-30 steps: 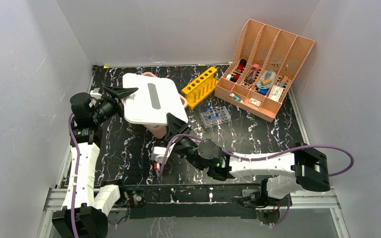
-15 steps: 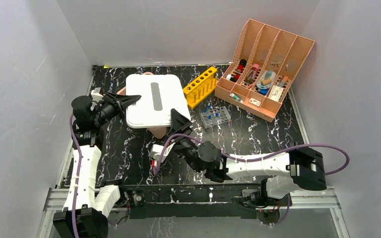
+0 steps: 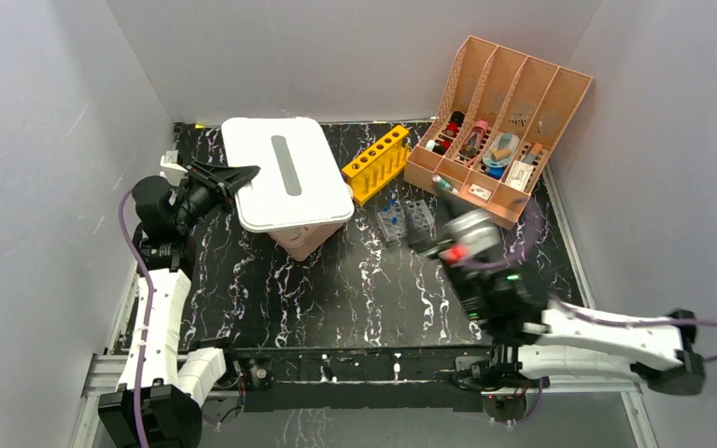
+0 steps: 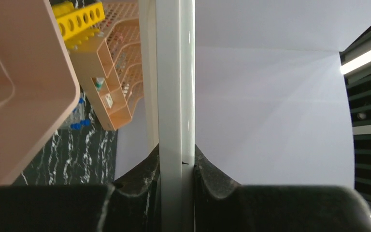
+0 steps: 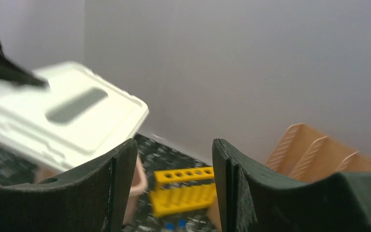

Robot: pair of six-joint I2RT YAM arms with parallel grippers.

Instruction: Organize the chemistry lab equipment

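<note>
Fingers of left gripper: clamped on white lid edge, over pink tub, far-left corner. Right gripper spread, empty. Lab items in organizer, far-right corner. Risk: slip or twist from thin edge-pinch.

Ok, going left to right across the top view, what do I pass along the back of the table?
First the left gripper, then the white lid it grips, the yellow tube rack, the peach file organizer.
</note>
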